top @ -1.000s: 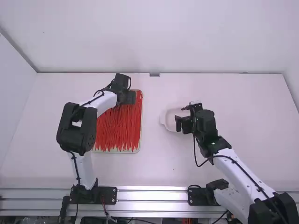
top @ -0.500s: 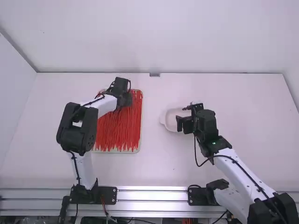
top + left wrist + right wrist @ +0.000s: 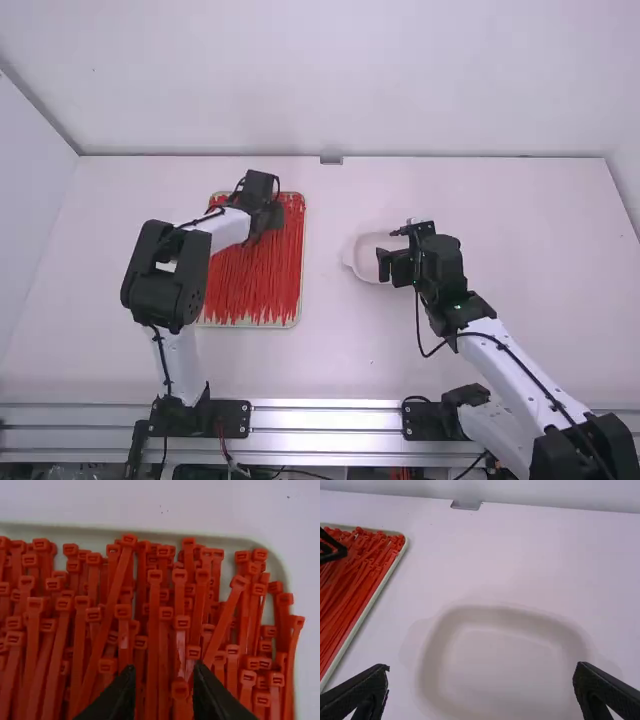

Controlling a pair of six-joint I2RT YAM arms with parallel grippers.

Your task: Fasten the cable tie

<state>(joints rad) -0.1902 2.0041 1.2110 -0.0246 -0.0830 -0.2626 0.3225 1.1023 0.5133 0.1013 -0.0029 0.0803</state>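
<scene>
A heap of red cable ties [image 3: 255, 265] lies on a cream tray [image 3: 301, 262] left of the table's middle. My left gripper [image 3: 258, 207] is low over the tray's far end. In the left wrist view it [image 3: 162, 682] is open, its fingertips [image 3: 122, 692] pressed into the cable ties [image 3: 155, 610], several of which lie between them near the tray's rim [image 3: 150, 532]. My right gripper [image 3: 385, 264] hangs open over a white dish [image 3: 360, 252]. Its fingers [image 3: 360, 690] straddle the empty dish [image 3: 500, 660].
A small grey tab [image 3: 331, 159] sits at the table's far edge. The right wrist view shows the tray's corner [image 3: 400, 547] with ties and the left gripper's dark tip [image 3: 330, 550]. White walls bound the table at left and back.
My left gripper has stayed over the tray's far right corner and sunk onto the ties. The right arm has hardly moved.
</scene>
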